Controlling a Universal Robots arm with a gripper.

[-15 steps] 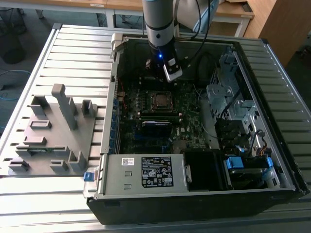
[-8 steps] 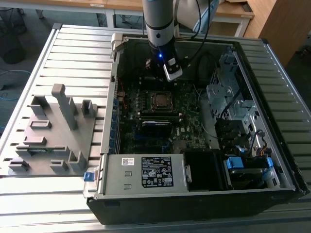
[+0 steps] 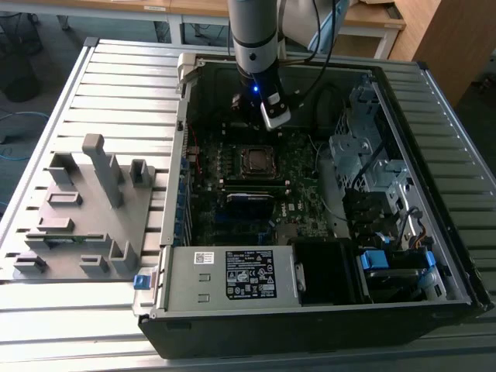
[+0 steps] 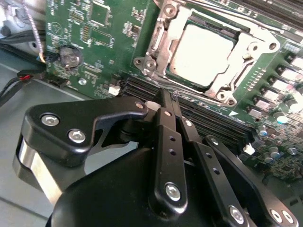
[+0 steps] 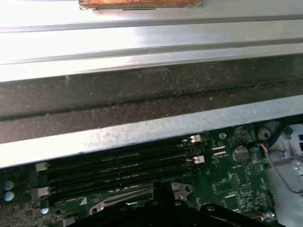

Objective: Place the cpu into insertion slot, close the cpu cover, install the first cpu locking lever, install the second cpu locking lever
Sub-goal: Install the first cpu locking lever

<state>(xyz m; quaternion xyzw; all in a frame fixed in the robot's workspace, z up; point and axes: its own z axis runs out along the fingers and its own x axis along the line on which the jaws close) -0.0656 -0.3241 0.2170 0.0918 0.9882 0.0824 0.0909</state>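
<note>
the open pc case [image 3: 310, 310] is lying on a ribbed metal table [image 3: 116, 70], with wooden desks [image 3: 372, 15] standing behind the arm. the gripper [image 4: 165, 101] is hanging inside the case, its fingers clenched together on nothing. just past its tip, on the green board [image 4: 99, 52], the cpu [image 4: 201, 54] is sitting in the slot [image 4: 227, 33] with the silver cover [image 4: 158, 45] closed around it. black memory slots [image 4: 208, 120] are running between the gripper and the cpu. a grey fixture [image 3: 85, 209] is standing beside the case, well apart from the gripper.
</note>
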